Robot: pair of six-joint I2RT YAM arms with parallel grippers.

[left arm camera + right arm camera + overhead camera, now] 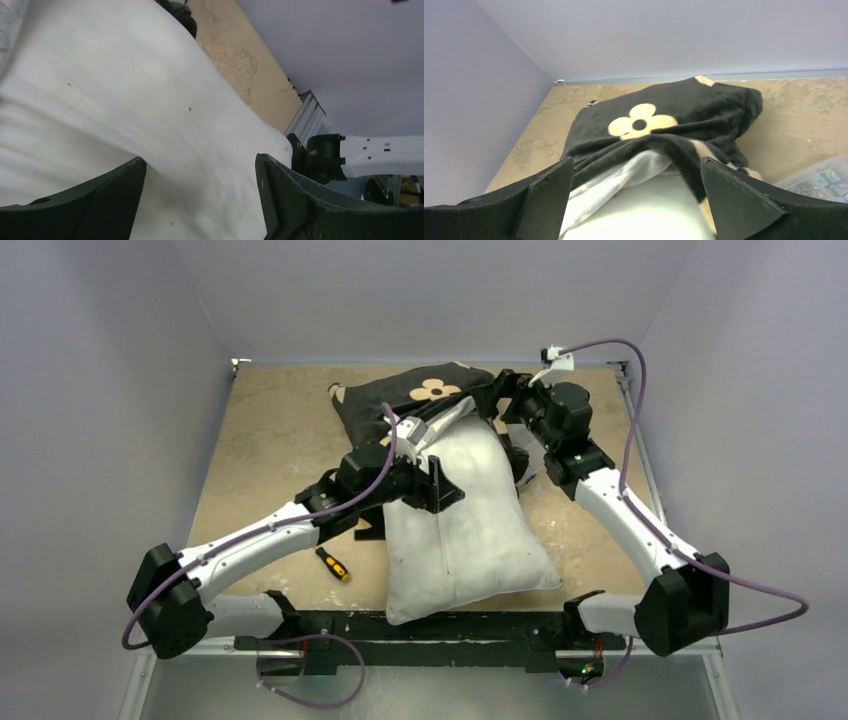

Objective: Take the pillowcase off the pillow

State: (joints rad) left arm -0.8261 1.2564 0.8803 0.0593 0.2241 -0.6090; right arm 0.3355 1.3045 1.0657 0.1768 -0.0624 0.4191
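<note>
Neither hand holds anything right now. The left gripper [200,160] has its fingers spread over the plump white rectangular pillow [465,530], one on either side of a swell of white fabric, and I can't tell whether they press into it. The right gripper [636,160] is spread even wider, facing the mouth of the black plush pillowcase with tan flower motifs [674,115] and pinching nothing. The case is bunched at the far edge of the tan table [270,440], about mid-width. It isn't off yet: only the pillow's far end sits inside, with pale lining showing at the opening. The rest of the pillow lies bare, reaching down to the middle of the near edge. My main worry is pulling the case with the pillow unpinned, because the whole cushion would then slide toward the far edge with the cover on it. A sloppy right-hand pinch could also catch lining and pillow together. A clear plastic box [819,180] sits just beside the case on the right-hand side; I can't make out its contents, and a wide sweep could knock it. The small orange-and-black screwdriver [333,564] near the left arm could get dragged too.
</note>
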